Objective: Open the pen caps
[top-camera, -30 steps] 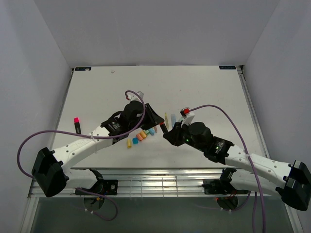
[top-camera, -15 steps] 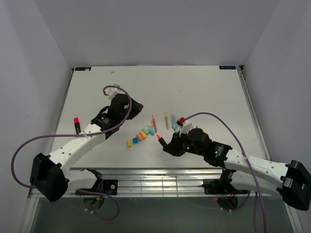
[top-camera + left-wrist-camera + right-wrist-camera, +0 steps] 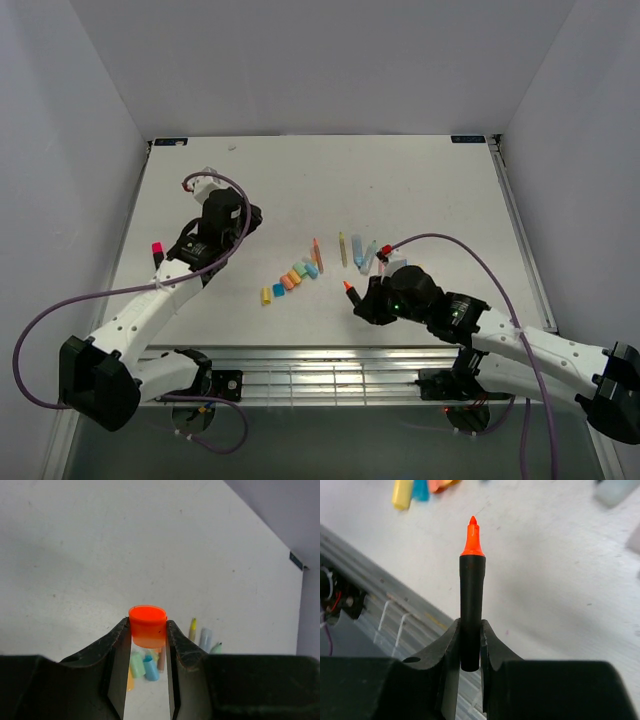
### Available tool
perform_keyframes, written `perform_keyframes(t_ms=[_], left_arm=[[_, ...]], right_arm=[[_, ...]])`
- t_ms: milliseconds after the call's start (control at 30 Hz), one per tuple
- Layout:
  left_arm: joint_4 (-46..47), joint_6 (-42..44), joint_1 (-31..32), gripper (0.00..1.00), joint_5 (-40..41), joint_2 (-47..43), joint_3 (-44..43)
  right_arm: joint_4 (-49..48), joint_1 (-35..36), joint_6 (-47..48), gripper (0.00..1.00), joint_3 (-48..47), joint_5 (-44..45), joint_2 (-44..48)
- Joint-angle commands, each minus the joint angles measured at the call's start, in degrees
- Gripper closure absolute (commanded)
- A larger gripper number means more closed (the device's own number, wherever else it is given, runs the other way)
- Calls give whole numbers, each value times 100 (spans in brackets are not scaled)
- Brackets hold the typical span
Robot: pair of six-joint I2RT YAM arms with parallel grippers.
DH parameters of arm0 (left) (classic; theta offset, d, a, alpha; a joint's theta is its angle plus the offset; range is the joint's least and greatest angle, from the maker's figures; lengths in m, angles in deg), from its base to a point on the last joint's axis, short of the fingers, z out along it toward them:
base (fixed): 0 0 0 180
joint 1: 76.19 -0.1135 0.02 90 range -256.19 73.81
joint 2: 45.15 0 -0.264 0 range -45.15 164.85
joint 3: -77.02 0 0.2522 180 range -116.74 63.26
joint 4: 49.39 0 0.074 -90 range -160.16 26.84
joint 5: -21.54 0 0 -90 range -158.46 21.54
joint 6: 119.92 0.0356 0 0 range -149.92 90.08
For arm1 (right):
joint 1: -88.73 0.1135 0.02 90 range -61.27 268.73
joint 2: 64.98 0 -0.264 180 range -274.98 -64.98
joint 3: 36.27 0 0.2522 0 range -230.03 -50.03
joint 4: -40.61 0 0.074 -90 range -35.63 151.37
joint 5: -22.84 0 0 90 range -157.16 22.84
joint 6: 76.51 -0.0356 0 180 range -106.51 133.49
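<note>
Left tool [image 3: 148, 632] clamps the orange cap [image 3: 147, 622] over the left of the tabletop [image 3: 430, 185], well apart from the loose caps [image 3: 292, 278]; right tool [image 3: 470, 630] grips the uncapped black marker [image 3: 471, 585]. We should lower the cap beside that row before letting go, so it cannot roll.

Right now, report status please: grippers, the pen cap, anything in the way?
Left gripper shut on orange cap. Right gripper shut on black pen, orange tip bare. Loose caps lie between arms, touching neither.
</note>
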Motion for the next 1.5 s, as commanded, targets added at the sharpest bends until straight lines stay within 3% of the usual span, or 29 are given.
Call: perform_keyframes(t_ms=[0, 200, 500, 800, 933, 1167, 1467], left_arm=[[-412, 364, -3, 100, -354, -655, 604], [-658, 417, -3, 100, -1021, -1492, 1930], [-501, 338, -3, 100, -1602, -1854, 3040], [-175, 136, -3, 91, -1734, -1213, 3172], [-184, -84, -3, 80, -1630, -1028, 3190], [-52, -286, -3, 52, -1568, -1054, 3357], [-210, -471, -3, 32, -1400, -957, 3295]], right_arm=[[822, -565, -24, 92, -619, 899, -79], [877, -2805, 547, 92, -778, -356, -361], [1106, -4820, 908, 92, -603, -1148, -151], [1062, -5367, 1031, 92, 21, -1166, 61], [956, -5394, 1023, 92, 162, -1219, -36], [552, -5473, 979, 92, 557, -1035, -238], [297, -5482, 891, 88, 769, -929, -537]])
